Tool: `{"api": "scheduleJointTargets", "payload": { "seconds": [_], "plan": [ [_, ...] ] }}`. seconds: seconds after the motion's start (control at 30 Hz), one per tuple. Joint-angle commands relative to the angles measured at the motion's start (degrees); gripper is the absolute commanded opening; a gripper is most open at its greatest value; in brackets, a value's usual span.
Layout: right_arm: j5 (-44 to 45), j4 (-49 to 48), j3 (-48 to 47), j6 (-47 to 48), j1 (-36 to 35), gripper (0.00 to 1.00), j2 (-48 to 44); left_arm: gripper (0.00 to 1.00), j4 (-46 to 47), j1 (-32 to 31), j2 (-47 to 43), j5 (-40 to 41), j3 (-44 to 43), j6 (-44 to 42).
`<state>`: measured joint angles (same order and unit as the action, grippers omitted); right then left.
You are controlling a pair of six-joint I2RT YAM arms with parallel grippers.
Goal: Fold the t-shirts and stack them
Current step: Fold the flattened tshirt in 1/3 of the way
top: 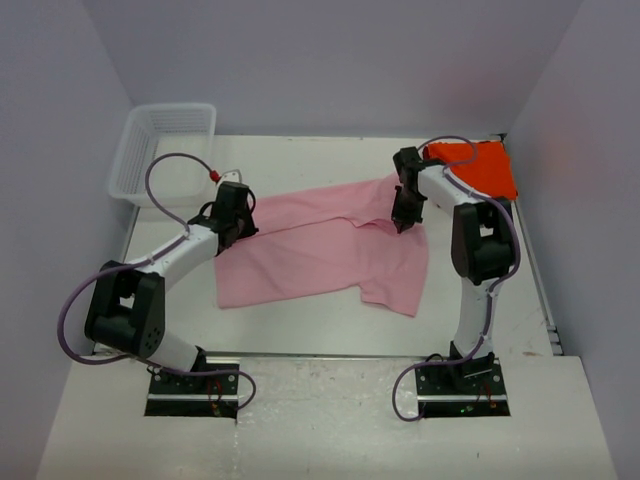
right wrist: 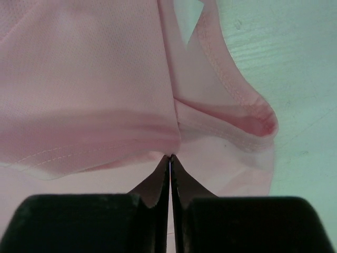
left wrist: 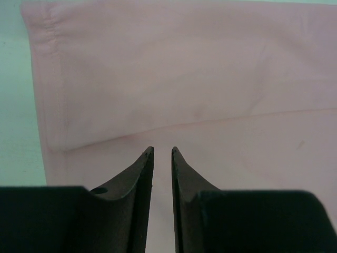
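The light pink t-shirt lies partly spread across the middle of the table, with its back part folded over. The orange-red t-shirt lies folded at the back right. My left gripper hovers at the pink shirt's left edge. In the left wrist view it has its jaws a narrow gap apart over flat pink cloth. My right gripper is at the shirt's upper right. In the right wrist view it is shut, pinching a gathered fold of the pink shirt near a hemmed edge.
A white mesh basket stands at the back left corner. The white table shows bare to the right of the pinched cloth, and also left of the shirt's hem in the left wrist view. Walls enclose the table on three sides.
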<state>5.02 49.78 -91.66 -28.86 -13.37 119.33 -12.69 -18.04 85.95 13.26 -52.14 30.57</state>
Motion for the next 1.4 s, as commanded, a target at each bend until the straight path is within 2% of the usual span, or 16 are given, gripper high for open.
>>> {"api": "scheduleJointTargets", "payload": {
  "seconds": [0.0,0.37,0.73,0.77,0.8,0.83,0.9,0.97,1.1,1.27,1.37],
  "plan": [
    [1.0,1.1,-2.6,-1.2,0.3,0.0,0.6,0.21,2.5,-0.4,-0.5,0.5,1.0,1.1],
    [2.5,-1.3,-3.4,1.1,-0.2,0.0,-1.5,0.28,2.0,-1.3,-1.4,6.7,4.6,2.0],
    [-1.7,-0.2,-7.3,3.2,-1.3,0.0,-1.6,0.29,0.8,-1.6,-1.3,7.1,3.2,1.7],
    [-1.9,0.1,-7.7,3.5,-1.6,0.04,-1.2,0.3,0.7,-1.6,-1.2,7.2,3.1,1.7],
    [-2.2,0.7,-8.3,3.9,-1.7,0.12,-0.9,0.3,0.6,-1.6,-1.2,7.2,3.1,1.6],
    [-2.0,0.8,-9.0,4.8,-1.9,0.39,-1.2,0.34,0.6,-1.6,-1.1,7.2,3.1,1.7],
    [-0.1,-2.0,-7.9,5.5,-3.9,0.62,-3.5,0.35,0.6,-1.7,-1.1,7.5,3.3,1.9],
    [3.3,-4.4,-5.4,5.7,-6.0,0.89,-8.7,0.36,0.7,-2.1,-1.0,7.7,3.6,2.0],
    [6.8,-7.1,-2.0,5.1,-7.7,0.92,-17.1,0.36,0.5,-4.0,-1.0,9.2,4.3,2.5],
    [8.1,-4.5,6.6,2.3,-7.8,0.91,-24.9,0.29,-1.6,-5.5,-2.9,9.9,4.8,2.8],
    [9.0,-5.0,16.4,-0.7,-7.7,0.99,-32.5,0.29,-2.9,-7.9,-5.2,10.1,5.7,4.0]
  ]
}}
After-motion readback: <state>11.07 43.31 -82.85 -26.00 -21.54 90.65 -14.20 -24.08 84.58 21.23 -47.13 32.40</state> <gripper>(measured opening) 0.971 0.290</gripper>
